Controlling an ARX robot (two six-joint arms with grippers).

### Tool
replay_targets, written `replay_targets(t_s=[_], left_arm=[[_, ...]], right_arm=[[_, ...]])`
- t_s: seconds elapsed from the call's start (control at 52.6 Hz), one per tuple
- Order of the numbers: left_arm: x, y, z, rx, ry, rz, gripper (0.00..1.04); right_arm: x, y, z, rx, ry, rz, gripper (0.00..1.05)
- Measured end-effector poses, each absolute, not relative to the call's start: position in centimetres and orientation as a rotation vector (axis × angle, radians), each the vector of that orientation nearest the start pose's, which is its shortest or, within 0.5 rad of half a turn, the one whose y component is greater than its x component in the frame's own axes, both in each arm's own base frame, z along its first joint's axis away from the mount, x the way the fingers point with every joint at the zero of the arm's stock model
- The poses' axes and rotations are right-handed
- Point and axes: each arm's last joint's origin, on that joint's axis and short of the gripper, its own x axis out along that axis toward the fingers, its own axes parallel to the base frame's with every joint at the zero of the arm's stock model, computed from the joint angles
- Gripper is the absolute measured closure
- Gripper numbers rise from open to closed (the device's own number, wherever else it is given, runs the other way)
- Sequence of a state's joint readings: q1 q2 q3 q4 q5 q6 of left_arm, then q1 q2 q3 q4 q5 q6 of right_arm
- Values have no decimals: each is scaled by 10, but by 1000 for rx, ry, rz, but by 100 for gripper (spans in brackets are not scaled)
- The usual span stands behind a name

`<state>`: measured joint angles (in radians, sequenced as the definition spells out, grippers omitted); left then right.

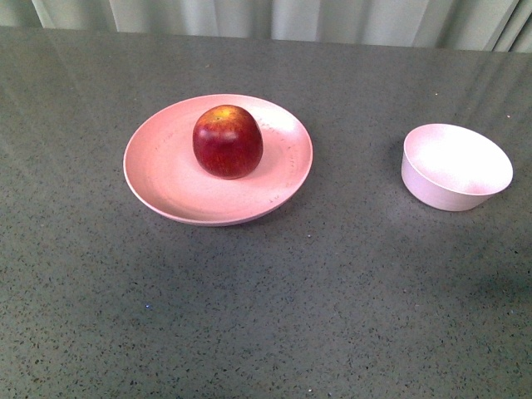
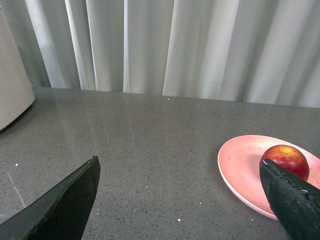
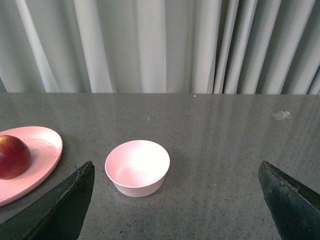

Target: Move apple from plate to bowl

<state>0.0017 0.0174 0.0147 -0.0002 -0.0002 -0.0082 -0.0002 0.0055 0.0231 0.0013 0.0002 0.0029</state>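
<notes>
1. Two dishes sit well apart on the dark grey speckled counter (image 1: 266, 316). A wide, shallow, salmon-pink round plate (image 1: 166, 187) is on the left and a small, deep, pale pinkish-white round bowl (image 1: 455, 166) is on the right.
2. The round dark-red apple (image 1: 228, 141), with a yellow-orange patch at its top, rests on the plate, a little behind the plate's centre.
3. The black left fingers (image 2: 65, 205) are spread wide over bare counter with nothing between them. The plate and apple lie beside them, towards the right arm.
4. The black right fingers (image 3: 60, 210) are also spread wide and grip nothing. The bowl stands ahead of them, apart from both.
5. A pale grey pleated curtain (image 1: 274, 18) hangs behind the counter's far edge.
6. A pale beige rounded object (image 2: 12, 90) stands at the edge of the left wrist view. I cannot tell what it is.
</notes>
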Motion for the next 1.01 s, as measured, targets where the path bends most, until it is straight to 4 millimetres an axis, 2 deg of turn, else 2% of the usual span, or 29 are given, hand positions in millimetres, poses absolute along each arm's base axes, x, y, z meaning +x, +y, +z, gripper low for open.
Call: replay_targets(t_s=[0.875,0.932,0.989,1.008], left_arm=[[98,0,167,-9,3,2,9],[98,0,167,-8,3,2,9],[98,0,167,-8,3,2,9],[98,0,167,-8,3,2,9]], right_arm=[[97,0,171,2,-19,0,9],[97,0,170,9,66,38,9],[103,-2,170,35,323,88,9],[106,-3,171,41,351,92,9]])
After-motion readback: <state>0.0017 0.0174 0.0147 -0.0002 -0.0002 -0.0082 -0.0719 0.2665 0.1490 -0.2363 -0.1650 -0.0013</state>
